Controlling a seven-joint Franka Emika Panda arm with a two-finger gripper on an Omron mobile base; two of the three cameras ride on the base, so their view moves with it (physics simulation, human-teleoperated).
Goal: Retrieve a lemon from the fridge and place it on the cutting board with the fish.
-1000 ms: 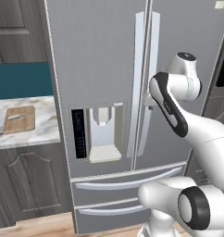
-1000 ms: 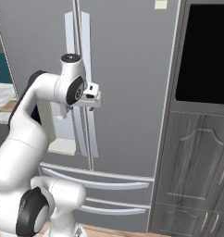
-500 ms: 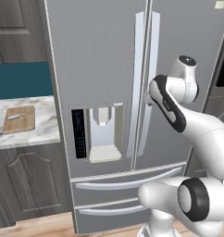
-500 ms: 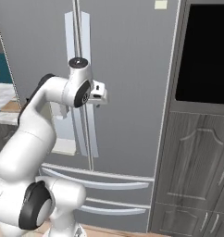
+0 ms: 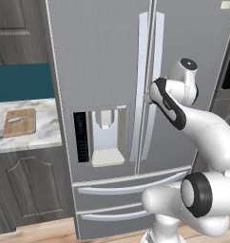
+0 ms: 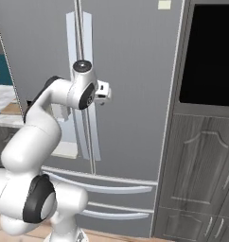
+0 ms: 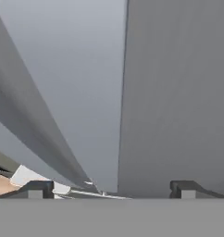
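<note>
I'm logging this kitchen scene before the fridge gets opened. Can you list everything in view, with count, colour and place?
fridge: one, grey, doors shut, centre
door handles: two, pale grey, vertical, at the door seam
dispenser: one, in the left door
drawers: two, grey, fridge bottom
cutting board: one, light brown, on the counter at left
fish: one, silvery, on the board
counter: one, white marble, left of fridge
oven: one, black, right of fridge
gripper: one, open, close to the handles

White arm raised, elbow bent; end effector (image 7: 112, 190) wide open
</note>
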